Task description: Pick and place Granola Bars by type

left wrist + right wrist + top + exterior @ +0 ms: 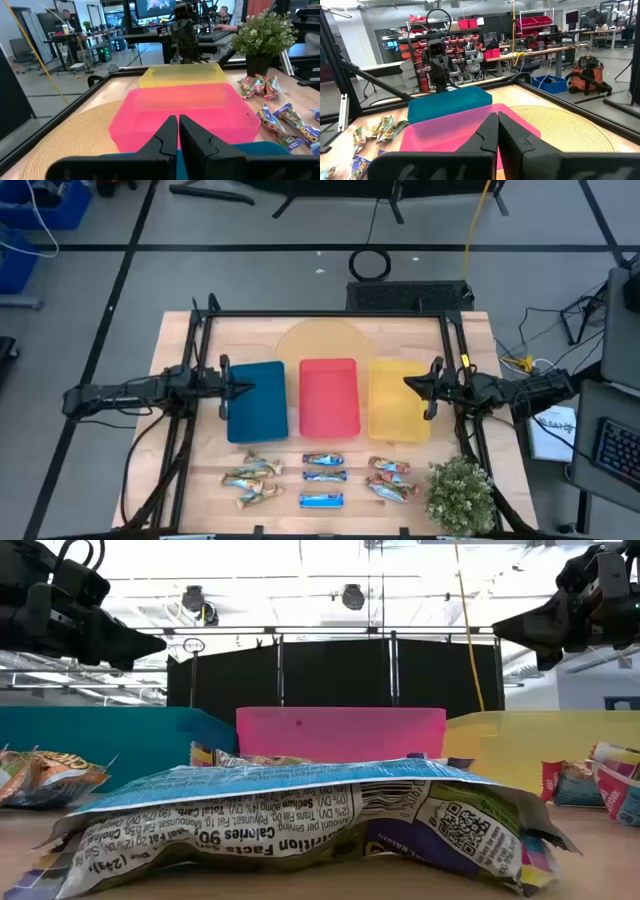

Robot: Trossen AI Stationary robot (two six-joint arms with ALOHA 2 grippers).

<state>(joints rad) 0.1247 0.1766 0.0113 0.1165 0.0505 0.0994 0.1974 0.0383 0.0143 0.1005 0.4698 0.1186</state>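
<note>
Nine granola bars lie in three groups along the table's near edge: tan-gold bars (250, 480) on the left, blue-white bars (323, 480) in the middle, red-orange-silver bars (390, 478) on the right. One blue-white bar (300, 810) fills the low view. My left gripper (243, 388) hangs shut over the blue tray (256, 405). My right gripper (410, 383) hangs shut over the yellow tray (398, 415). Both are well above the table and far from the bars. In the wrist views, my left gripper (178, 120) and my right gripper (497, 116) face each other across the red tray (185, 107).
The red tray (329, 397) stands between the blue and yellow ones, and all three rest partly on a round woven mat (320, 340). A potted plant (460, 495) stands at the near right corner beside the red-orange-silver bars. A black frame (320, 314) borders the table.
</note>
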